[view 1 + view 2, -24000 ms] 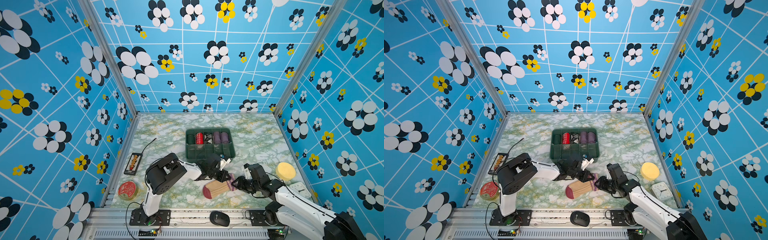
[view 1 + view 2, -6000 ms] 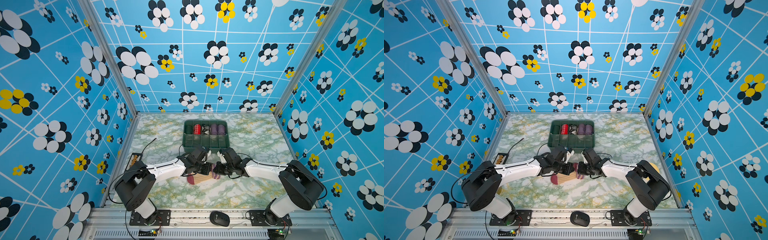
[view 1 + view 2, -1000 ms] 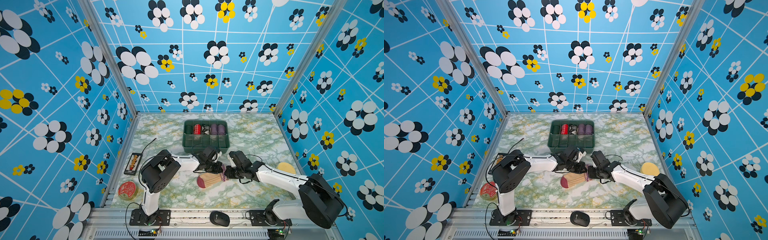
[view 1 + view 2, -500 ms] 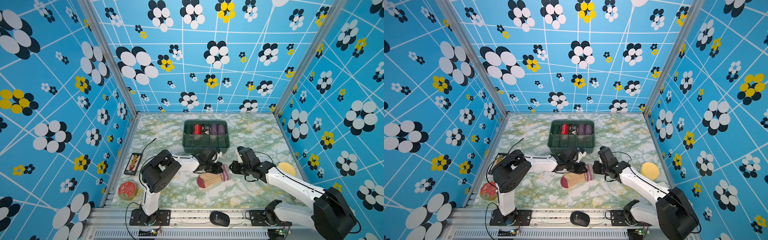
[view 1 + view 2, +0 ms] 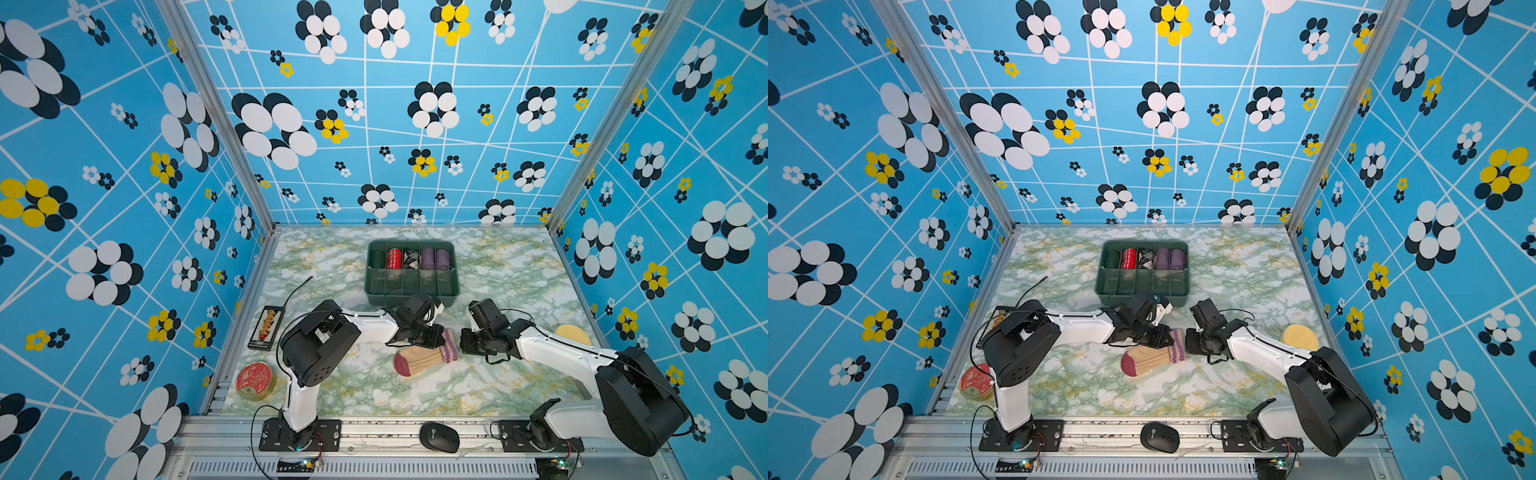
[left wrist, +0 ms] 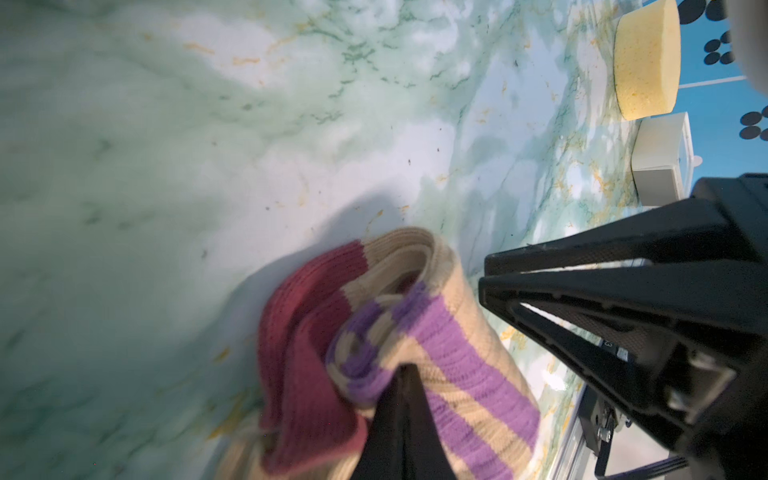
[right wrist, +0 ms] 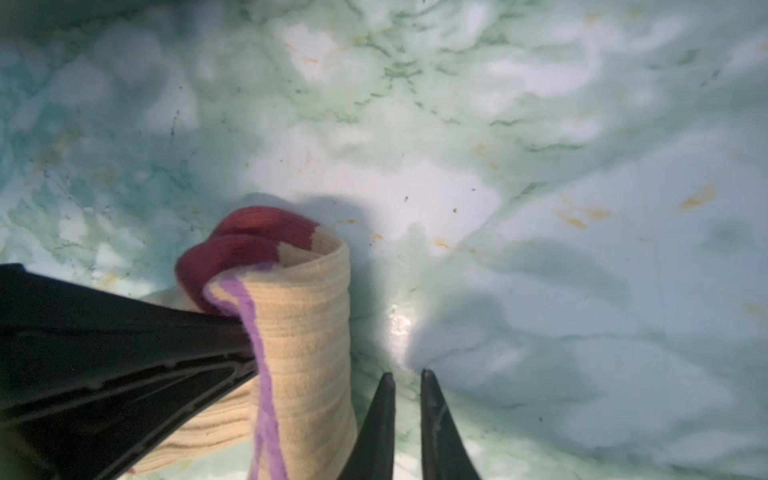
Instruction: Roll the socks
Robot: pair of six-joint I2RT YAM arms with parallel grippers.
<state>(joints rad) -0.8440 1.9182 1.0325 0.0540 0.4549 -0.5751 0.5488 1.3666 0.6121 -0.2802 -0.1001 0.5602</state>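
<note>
I am looking at the socks lying on the marble table, just in front of the green tray and not touching it. Both top views are showing the same layout. The maroon toe is pointing away from the tray, and the purple-striped cuff end is sitting nearest the tray's front right corner.

The left gripper is reaching in between the tray and the socks. From the right wrist camera I am seeing its black fingers pressed together on the maroon and purple edge of the cuff. That fold is standing up off the table while the tan ribbed body is trailing below it.

The right gripper is hanging just beside the raised cuff, on the side away from the toe, and is not touching the fabric. Its fingertips are standing slightly apart with a thin gap between them. Nothing is sitting in that gap, and only table is showing through.
</note>
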